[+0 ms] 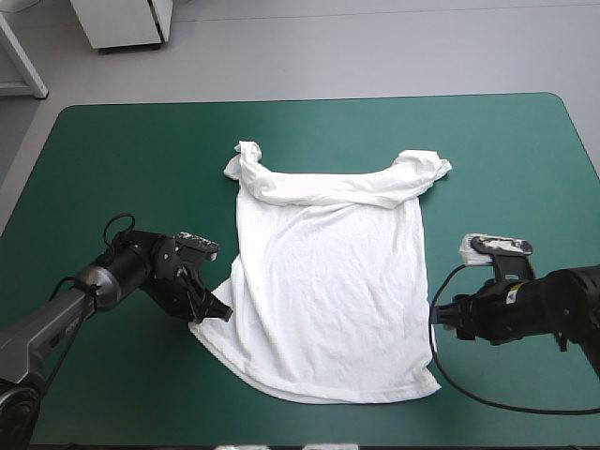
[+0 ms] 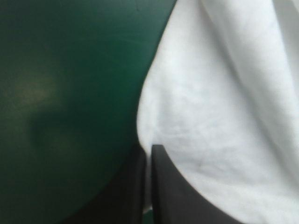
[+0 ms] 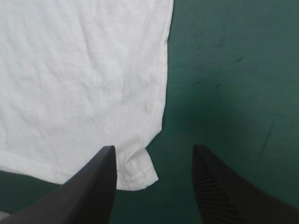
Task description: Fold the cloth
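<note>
a: where was the t-shirt [image 1: 328,291]?
b: spread flat in the middle of the desk [image 1: 122,150], hem toward the near edge. left jaws were clenched on its side facing the desk's left edge. right jaws were closing above the hem corner nearer the right edge.
a: advice?
b: i judged it needed a square pinch there, then a level lift.

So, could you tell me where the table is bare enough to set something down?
The table is bare along the far edge beyond the T-shirt, and in both far corners. Crowded: the near middle, with the left gripper and right gripper at the T-shirt's two sides.
</note>
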